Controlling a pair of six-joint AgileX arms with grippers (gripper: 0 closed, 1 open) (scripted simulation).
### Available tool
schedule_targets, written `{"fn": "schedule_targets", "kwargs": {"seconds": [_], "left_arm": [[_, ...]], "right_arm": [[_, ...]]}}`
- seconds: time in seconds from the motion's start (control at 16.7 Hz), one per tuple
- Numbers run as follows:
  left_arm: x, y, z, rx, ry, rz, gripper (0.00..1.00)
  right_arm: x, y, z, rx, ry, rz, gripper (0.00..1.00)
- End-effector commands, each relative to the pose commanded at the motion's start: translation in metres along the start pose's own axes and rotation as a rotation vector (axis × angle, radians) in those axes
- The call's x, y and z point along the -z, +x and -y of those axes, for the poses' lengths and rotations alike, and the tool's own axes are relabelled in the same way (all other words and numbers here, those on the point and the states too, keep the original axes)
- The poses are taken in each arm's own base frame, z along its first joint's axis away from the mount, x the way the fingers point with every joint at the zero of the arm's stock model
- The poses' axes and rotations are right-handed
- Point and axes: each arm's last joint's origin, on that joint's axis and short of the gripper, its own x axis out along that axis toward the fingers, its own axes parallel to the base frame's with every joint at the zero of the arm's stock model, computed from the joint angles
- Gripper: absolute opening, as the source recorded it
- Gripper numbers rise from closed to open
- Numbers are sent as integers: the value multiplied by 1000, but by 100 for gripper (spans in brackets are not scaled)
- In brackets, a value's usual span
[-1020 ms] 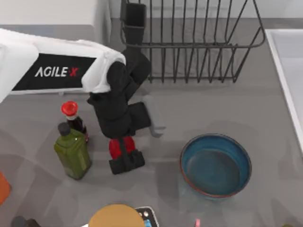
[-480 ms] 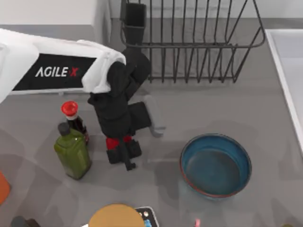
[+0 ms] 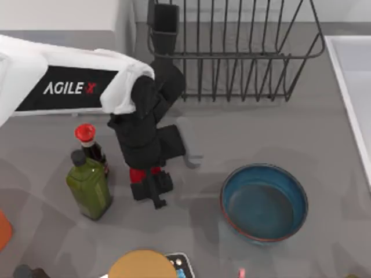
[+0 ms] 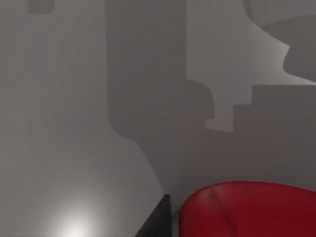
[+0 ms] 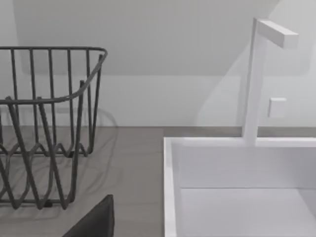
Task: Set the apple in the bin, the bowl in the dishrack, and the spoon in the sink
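My left gripper (image 3: 152, 186) reaches down between the bottles and the bowl and is shut on the red apple (image 3: 137, 175). Most of the apple is hidden under the black fingers. In the left wrist view the apple (image 4: 247, 210) hangs close above the grey table. The teal-blue bowl (image 3: 264, 201) sits upright on the table to the right of that gripper. The black wire dishrack (image 3: 232, 52) stands at the back, and the white sink (image 3: 355, 75) runs along the right edge. My right gripper (image 5: 94, 222) is parked beside the sink (image 5: 237, 192). The spoon and the bin are out of view.
A green bottle (image 3: 88, 185) and a dark bottle with a red cap (image 3: 86, 138) stand just left of the left gripper. A tan round disc (image 3: 142, 265) lies at the front edge, an orange object (image 3: 3, 229) at the left edge. A white faucet (image 5: 256, 79) rises behind the sink.
The left gripper has closed over the apple, and its fingers have shifted toward the back, covering most of the fruit. Bowl and bottles have not moved.
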Motion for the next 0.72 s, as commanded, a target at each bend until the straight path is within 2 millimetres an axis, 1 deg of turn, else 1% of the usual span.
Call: {"fn": "schedule_targets", "kwargs": {"seconds": [0.12,0.3,0.36,0.48,0.72], "left_arm": [[0,0,0,0,0,0,0],[-1,-9,-2,-15,5,5,0],[-2,-15,-2,-14,6,4,0],[-5,-33,-3,-6,4,-3,0],[-5,-84,-2,-2,-2,-10,0]], "right_arm": [[0,0,0,0,0,0,100],[0,0,0,0,0,0,100],[0,0,0,0,0,0,100],[0,0,0,0,0,0,100],[0,0,0,0,0,0,100]]}}
